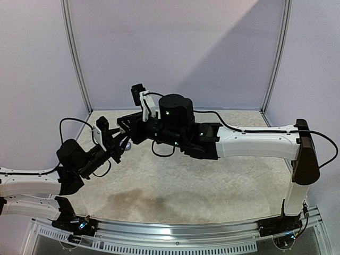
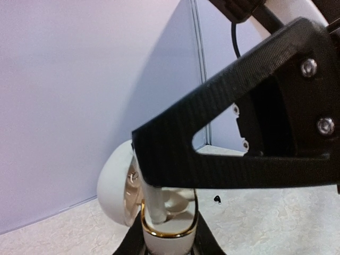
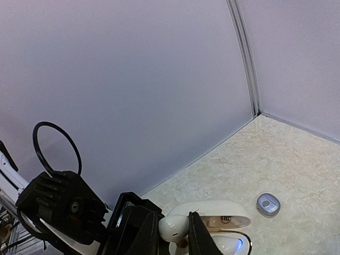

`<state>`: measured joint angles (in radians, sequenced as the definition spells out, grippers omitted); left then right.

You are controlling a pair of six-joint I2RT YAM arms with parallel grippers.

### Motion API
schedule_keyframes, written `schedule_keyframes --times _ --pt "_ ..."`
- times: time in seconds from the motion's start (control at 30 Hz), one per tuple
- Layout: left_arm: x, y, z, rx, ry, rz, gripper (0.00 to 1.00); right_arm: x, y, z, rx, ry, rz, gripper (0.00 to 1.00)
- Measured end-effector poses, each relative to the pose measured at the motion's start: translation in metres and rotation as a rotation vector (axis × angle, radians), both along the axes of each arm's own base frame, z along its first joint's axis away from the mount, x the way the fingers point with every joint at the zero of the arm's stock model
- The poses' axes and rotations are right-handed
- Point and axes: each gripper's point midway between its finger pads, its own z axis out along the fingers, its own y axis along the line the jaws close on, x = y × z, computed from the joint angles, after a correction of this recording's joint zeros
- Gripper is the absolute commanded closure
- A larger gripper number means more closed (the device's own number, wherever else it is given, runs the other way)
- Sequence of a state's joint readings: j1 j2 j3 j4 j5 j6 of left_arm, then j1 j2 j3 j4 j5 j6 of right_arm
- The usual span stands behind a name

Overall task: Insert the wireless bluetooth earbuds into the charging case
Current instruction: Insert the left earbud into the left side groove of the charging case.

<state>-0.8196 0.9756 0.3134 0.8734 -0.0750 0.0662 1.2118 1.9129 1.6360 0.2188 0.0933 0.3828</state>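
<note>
**White earbud held stem-down at the open charging case**

The left gripper (image 1: 118, 139) is clamped on the base of the white charging case (image 2: 162, 243), holding it above the table (image 1: 212, 186) near its left rear part. The case stands open. Its domed lid (image 2: 113, 183) is swung out to the left in the left wrist view, and a gold rim rings the mouth.

The right gripper (image 3: 172, 235) is closed on a white earbud (image 2: 155, 204). The bud's rounded head sits between the fingertips. Its long axis runs roughly upright in the left wrist view, with the stem pointing down into the case mouth. Whether it is fully seated cannot be told.

One black right-gripper finger (image 2: 228, 111) crosses diagonally in front of the case and hides most of its interior.

A small black piece (image 2: 217, 199) lies on the table beyond the case, apart from it. A silvery-grey oval case (image 3: 268, 204) rests on the table near the open case, not touching it. Pale walls enclose the rear.
</note>
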Motion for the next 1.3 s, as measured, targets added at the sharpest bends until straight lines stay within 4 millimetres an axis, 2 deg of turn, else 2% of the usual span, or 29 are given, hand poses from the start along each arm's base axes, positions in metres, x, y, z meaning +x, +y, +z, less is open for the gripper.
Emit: schedule_keyframes --times 0.33,0.47,0.53,0.8,1.3 --pt "0.000 0.000 -0.001 0.000 0.007 0.001 1.00 0.003 -0.002 -0.008 -0.026 -0.011 -0.022 0.99" --pt "0.000 0.000 -0.001 0.000 0.007 0.001 1.00 0.003 -0.002 -0.008 -0.026 -0.010 -0.022 0.82" --pt "0.000 0.000 -0.001 0.000 0.007 0.001 1.00 0.003 -0.002 -0.008 -0.025 -0.009 -0.023 0.78" --pt "0.001 0.001 -0.002 0.003 0.009 0.006 1.00 0.004 -0.003 -0.010 -0.031 -0.009 -0.027 0.81" --pt "0.003 0.001 -0.007 0.011 0.026 0.007 1.00 0.006 -0.002 -0.014 -0.055 -0.027 -0.033 0.76"
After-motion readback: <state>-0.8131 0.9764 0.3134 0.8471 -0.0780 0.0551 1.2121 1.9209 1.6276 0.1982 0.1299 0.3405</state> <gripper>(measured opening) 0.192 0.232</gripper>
